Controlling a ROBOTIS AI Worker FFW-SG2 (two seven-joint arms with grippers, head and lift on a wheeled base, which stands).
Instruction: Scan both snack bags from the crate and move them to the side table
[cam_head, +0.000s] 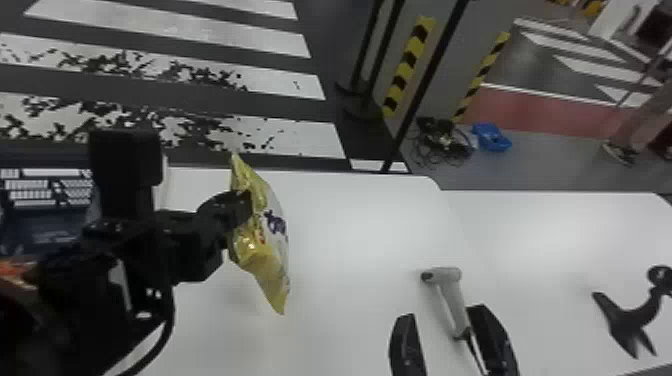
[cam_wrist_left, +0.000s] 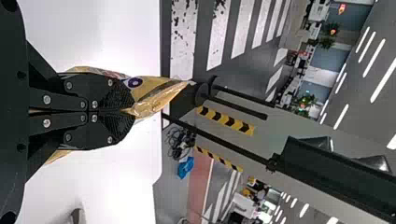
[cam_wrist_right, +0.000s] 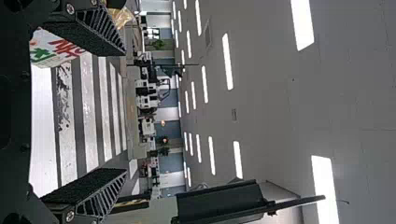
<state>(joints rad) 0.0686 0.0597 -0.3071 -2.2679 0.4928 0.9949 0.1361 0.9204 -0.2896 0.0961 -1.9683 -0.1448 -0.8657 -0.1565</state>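
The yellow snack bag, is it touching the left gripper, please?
Touching. The left wrist view shows the left gripper shut on the yellow snack bag, whose wrapper comes out from between the fingertips.

From here I see broad white stripes (cam_head: 165, 25) across the dark floor (cam_head: 150, 92), yellow-and-black tape (cam_head: 410, 60), a red patch (cam_head: 540, 110), cables (cam_head: 442, 142) heaped beside a blue tub (cam_head: 492, 137), and long lights (cam_wrist_right: 228, 60) glowing on the grey ceiling (cam_wrist_right: 275, 107)
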